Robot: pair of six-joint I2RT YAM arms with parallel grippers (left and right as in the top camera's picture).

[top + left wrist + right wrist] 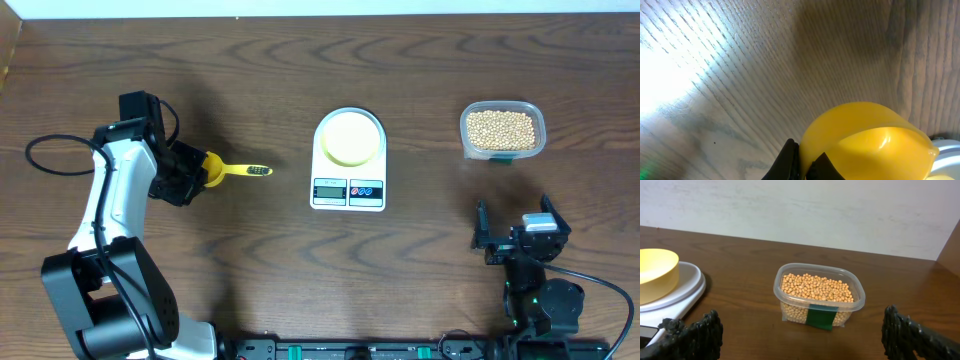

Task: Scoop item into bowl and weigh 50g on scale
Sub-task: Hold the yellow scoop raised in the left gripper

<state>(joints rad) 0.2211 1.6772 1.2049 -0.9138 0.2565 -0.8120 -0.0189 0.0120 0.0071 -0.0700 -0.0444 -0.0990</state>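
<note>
The tan beans (pixel 501 127) fill a clear plastic container (pixel 538 140) at the back right; in the right wrist view the beans (pixel 815 287) lie straight ahead. The pale-yellow bowl (pixel 350 137) sits on the white scale (pixel 348 190) at mid-table, and the bowl (pixel 655 275) and scale (pixel 687 287) also show at the left of the right wrist view. My left gripper (pixel 195 172) is shut on the cup wall of a yellow scoop (pixel 215 169), its handle pointing right towards the scale. Up close, the black fingers (pixel 789 159) pinch the scoop (pixel 865 140) above the table. My right gripper (pixel 515 238) stands open and holds nothing, short of the container.
The container carries a green label (pixel 820 318) on its near side. A black cable (pixel 50 150) loops at the far left beside the left arm. A pale wall (pixel 800 210) rises behind the table's back edge.
</note>
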